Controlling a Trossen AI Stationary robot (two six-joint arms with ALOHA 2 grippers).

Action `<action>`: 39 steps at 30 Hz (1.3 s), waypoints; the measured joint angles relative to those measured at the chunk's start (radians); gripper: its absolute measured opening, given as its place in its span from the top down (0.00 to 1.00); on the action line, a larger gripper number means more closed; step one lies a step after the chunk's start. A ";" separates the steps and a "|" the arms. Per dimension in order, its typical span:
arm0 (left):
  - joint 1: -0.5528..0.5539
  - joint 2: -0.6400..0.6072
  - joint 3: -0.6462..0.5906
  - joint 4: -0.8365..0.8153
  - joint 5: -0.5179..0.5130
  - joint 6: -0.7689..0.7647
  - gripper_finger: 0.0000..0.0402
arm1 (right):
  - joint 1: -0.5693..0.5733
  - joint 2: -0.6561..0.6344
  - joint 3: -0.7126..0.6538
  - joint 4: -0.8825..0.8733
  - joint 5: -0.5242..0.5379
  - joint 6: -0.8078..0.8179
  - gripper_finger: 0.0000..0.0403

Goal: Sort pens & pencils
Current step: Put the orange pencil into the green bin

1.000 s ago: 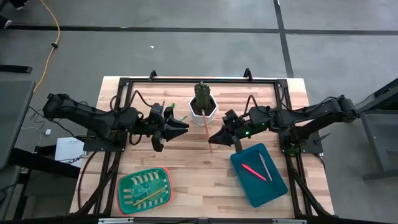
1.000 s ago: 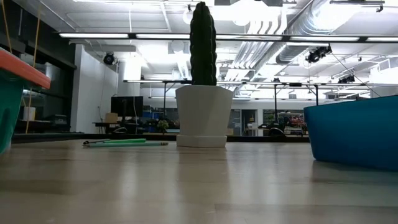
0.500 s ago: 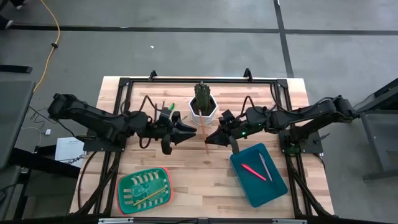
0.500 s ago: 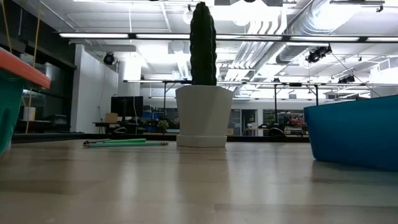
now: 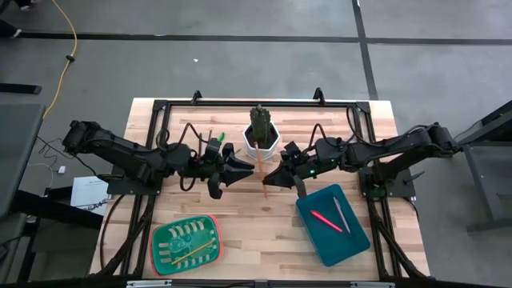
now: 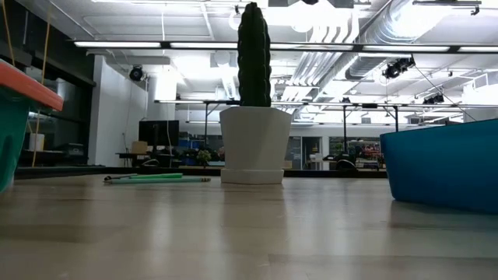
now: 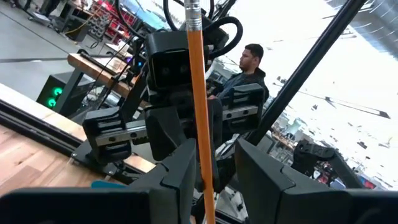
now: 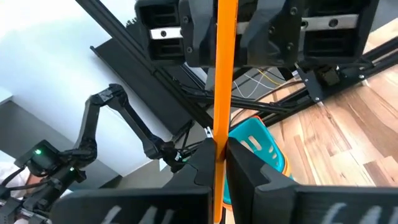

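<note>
An orange pencil (image 5: 262,172) hangs above the table in front of the cactus pot, and my right gripper (image 5: 273,178) is shut on it. My left gripper (image 5: 240,170) faces it from the table's left, open. Its two fingers (image 7: 181,167) stop just short of the pencil's shaft (image 7: 200,106). A green pen (image 6: 156,176) and a thin pencil (image 6: 194,180) lie flat on the table left of the pot. A pink pen (image 5: 326,221) and a grey pen (image 5: 342,214) lie in the blue tray. My right gripper pinches the orange pencil's shaft (image 8: 221,134) between its two fingers. The fingers come roughly level from the table's right and lie across the pencil. The pencil is lifted clear of the table and sticks out on both sides of the fingers.
The white pot with the cactus (image 5: 262,136) stands just beyond the two grippers. A green tray (image 5: 186,242) with a pencil in it sits near left, the blue tray (image 5: 352,240) near right. A black frame (image 5: 240,104) runs along the table's far edge. A seated person (image 7: 249,68) shows beyond.
My left gripper has moved toward the table's right and a little down, up to the orange pencil, and its open fingers now stand just short of the shaft. It has kept still for the last half second. The pencil stays in my right gripper.
</note>
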 joint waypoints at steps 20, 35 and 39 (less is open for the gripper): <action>0.000 0.045 0.000 0.033 0.019 -0.015 0.75 | -0.006 0.072 0.000 0.094 -0.050 0.034 0.99; 0.000 0.045 0.000 0.025 0.030 -0.015 0.75 | -0.009 0.071 0.000 0.094 -0.054 0.034 0.99; 0.000 0.045 0.000 0.025 0.030 -0.014 0.75 | -0.008 0.071 0.000 0.094 -0.060 0.034 0.99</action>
